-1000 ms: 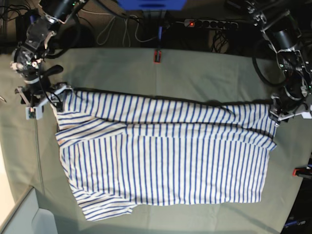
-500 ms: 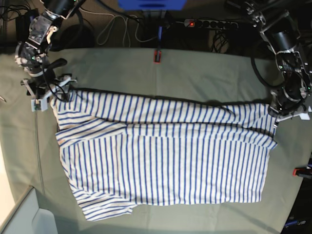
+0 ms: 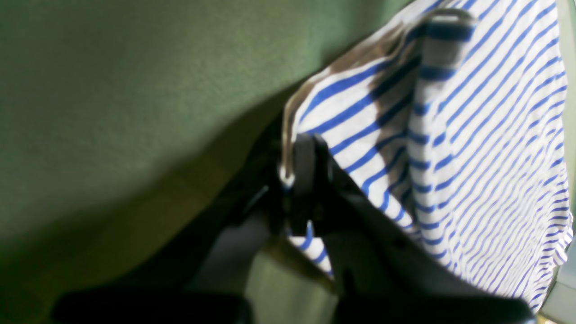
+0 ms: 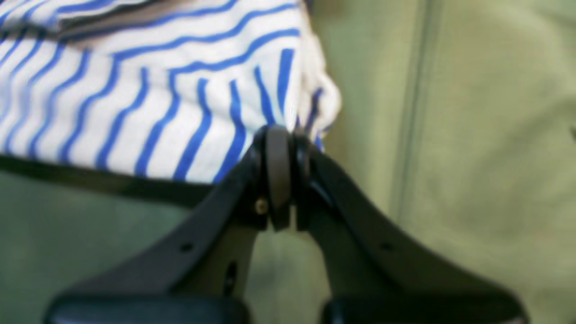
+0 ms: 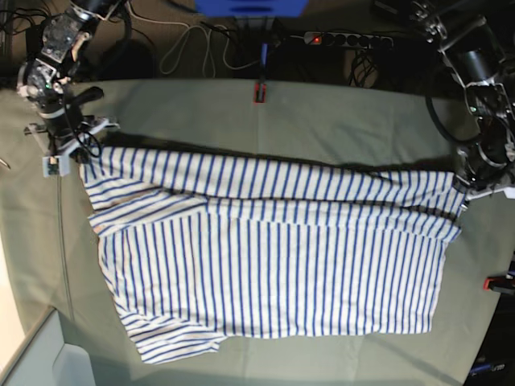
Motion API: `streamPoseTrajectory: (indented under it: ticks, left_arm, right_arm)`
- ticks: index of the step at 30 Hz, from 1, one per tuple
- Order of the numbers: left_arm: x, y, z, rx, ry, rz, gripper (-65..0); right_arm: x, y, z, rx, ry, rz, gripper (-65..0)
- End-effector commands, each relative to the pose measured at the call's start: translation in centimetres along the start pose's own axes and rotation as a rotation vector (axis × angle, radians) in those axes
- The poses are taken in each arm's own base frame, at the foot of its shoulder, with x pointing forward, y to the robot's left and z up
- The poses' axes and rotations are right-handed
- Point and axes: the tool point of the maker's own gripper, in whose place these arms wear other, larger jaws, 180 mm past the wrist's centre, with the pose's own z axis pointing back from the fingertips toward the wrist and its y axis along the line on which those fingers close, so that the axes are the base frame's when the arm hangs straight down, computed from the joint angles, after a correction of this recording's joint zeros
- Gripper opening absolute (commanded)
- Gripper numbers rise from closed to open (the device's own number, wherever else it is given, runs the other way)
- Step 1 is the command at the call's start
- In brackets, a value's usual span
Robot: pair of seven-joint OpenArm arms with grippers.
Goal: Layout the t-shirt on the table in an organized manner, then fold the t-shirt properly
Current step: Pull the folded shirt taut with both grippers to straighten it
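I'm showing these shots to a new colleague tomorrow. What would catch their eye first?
The blue-striped t-shirt spread wide across the table. Next, the two pincers shut on its far corners: the right pincer at the base view's left and the left pincer at its right, holding that edge taut.

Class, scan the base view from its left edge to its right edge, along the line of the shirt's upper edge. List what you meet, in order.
Right end effector pinching the shirt's corner → t-shirt spread on the table → left end effector pinching the opposite corner.
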Motion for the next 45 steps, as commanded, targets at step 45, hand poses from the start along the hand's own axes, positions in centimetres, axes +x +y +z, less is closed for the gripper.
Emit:
streamPoseTrajectory:
  ticks: [45]
  left_arm:
    - [-0.4,5.7,7.4,0.080,0.066,-0.002,-65.0]
  right_arm:
    - [-4.4,-2.7,6.9,-0.075,0.192,0.093,-65.0]
